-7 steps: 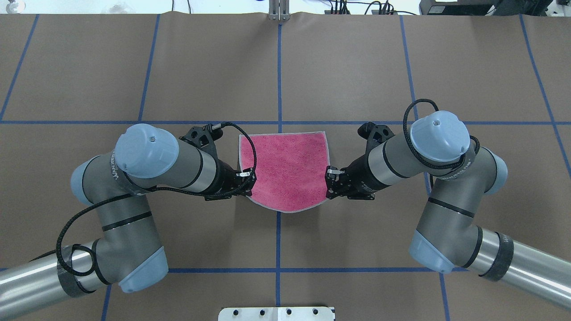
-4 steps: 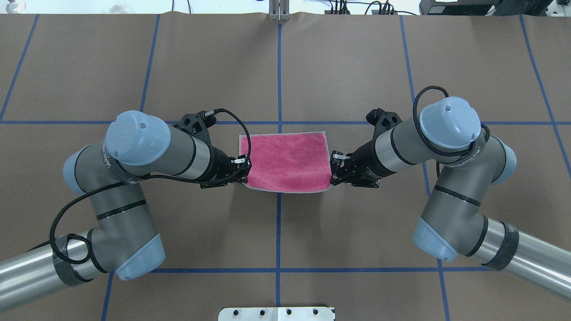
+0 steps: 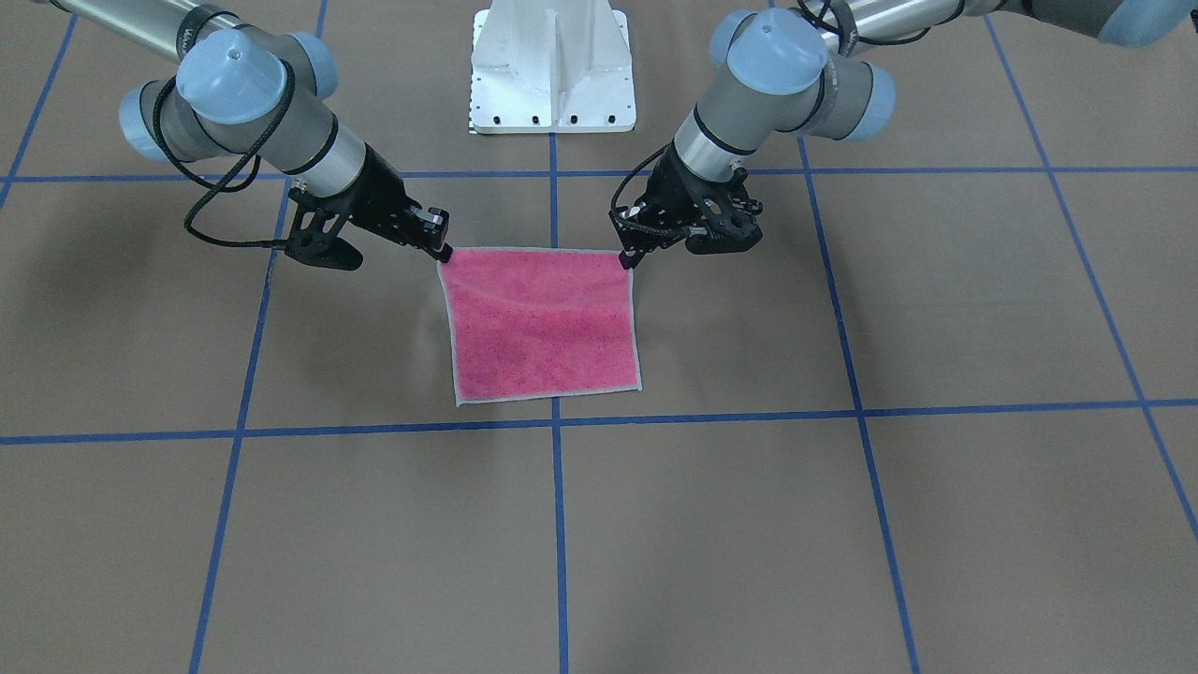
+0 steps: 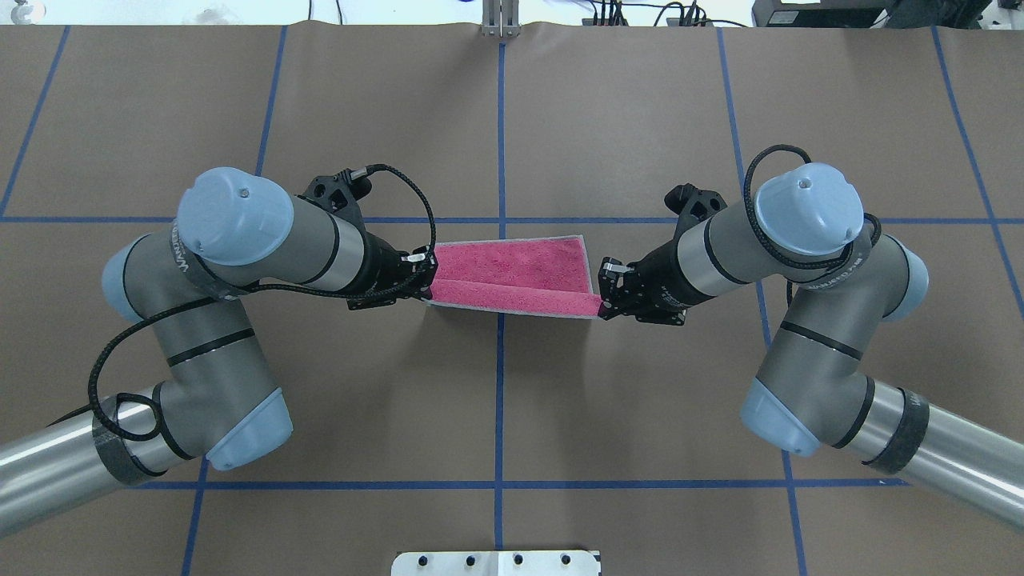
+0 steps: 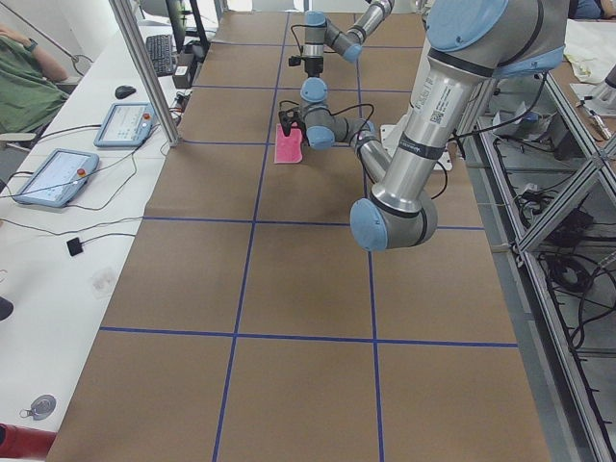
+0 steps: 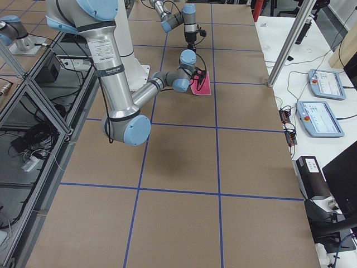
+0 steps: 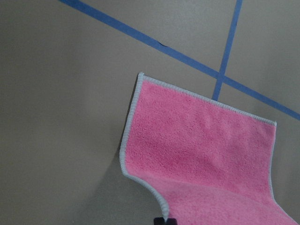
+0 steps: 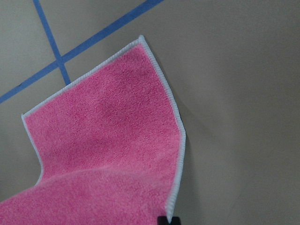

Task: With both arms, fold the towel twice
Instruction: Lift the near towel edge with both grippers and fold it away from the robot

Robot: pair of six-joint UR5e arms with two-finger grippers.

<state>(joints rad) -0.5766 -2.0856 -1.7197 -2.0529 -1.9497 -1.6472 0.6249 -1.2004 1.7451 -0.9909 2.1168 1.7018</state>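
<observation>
Lifted edge of the pink towel (image 4: pixel 512 260) has swung farther over since half a second ago; left gripper (image 4: pixel 428 284) and right gripper (image 4: pixel 602 304) each clenched on a corner, just robot-side of the blue tape cross (image 4: pixel 501 220); light, limp terry, sags mid-span, so corners look like the right hold.

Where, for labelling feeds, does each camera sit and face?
Front-facing: across brown table, facing robot; silver left arm view-right, white pedestal.
Overhead: behind robot, looking down; right arm view-right.
Exterior left: table's left end; left arm nearest.
Exterior right: table's right end; right arm nearest.
Left wrist: down onto pink square terry towel; black fingertip.
Right wrist: likewise, fingertip.
Shared: towel everywhere.
</observation>
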